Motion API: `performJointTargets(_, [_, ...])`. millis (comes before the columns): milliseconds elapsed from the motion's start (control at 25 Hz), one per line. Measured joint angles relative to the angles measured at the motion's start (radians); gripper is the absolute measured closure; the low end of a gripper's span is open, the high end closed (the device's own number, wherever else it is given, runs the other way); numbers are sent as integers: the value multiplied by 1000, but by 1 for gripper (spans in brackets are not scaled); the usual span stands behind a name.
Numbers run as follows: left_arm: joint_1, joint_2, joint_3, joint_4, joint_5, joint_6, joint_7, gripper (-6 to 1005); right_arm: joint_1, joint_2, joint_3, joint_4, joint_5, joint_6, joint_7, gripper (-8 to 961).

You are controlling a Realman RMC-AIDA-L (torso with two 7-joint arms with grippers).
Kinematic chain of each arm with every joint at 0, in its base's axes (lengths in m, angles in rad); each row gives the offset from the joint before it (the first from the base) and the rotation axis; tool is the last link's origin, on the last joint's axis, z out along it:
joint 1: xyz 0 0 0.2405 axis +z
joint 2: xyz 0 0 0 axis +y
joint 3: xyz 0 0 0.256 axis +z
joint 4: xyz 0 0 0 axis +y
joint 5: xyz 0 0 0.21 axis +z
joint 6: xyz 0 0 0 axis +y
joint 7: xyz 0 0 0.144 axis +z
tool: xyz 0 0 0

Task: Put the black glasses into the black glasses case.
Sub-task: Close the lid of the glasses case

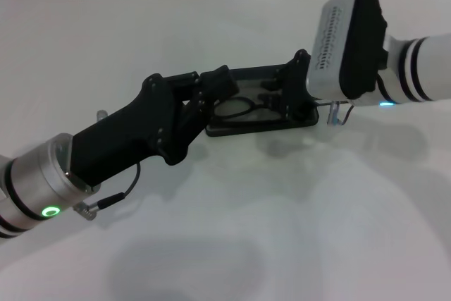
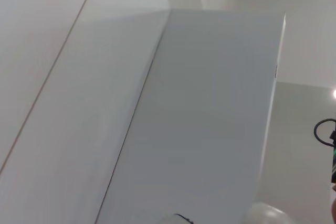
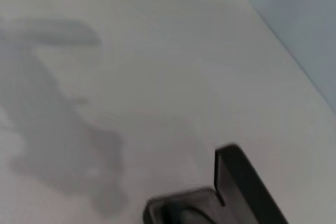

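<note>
The case (image 1: 262, 119) lies open on the white table (image 1: 282, 216), the glasses (image 1: 238, 109) inside it. The left gripper (image 1: 211, 93) is at the case's left end, the right gripper (image 1: 296, 86) at its right end; the left one is closed, but whether the right one is closed cannot be told.

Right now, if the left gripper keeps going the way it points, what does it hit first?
Likely the right gripper: the left gripper points over the open case toward it. Depth is unclear.
</note>
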Motion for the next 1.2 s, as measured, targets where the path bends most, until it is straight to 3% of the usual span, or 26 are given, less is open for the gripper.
performJointTargets(280, [-10,17,-27,12,-9,0,-5,951,-118,0,9,-81,220,-10,-8,815])
performJointTargets(520, [-57,88,-53,89,-12,-47,-121,950,-278,-2,19,-118,617,-104,-188,815])
performJointTargets(680, [-87,113,-120,203,27,-143,-268,950,-413,-5,132,-117,860,-273,-349,815])
performJointTargets(840, [-189,137,-125,299,193,-254,-390,950,-496,-10,313,-50,926,-470,-396,815])
performJointTargets(880, [-189,137,-125,299,193,-254,-390,950,-500,-15,358,-26,917,-521,-396,815])
performJointTargets(920, [-261,137,-126,317,324,-325,-443,950,-504,-19,416,7,896,-590,-395,815])
performJointTargets(1000, [-309,131,-126,318,420,-377,-487,950,-505,-25,522,56,847,-701,-393,815])
performJointTargets(1200, [-392,100,-127,316,625,-576,-609,883,-512,-24,662,134,785,-820,-401,815])
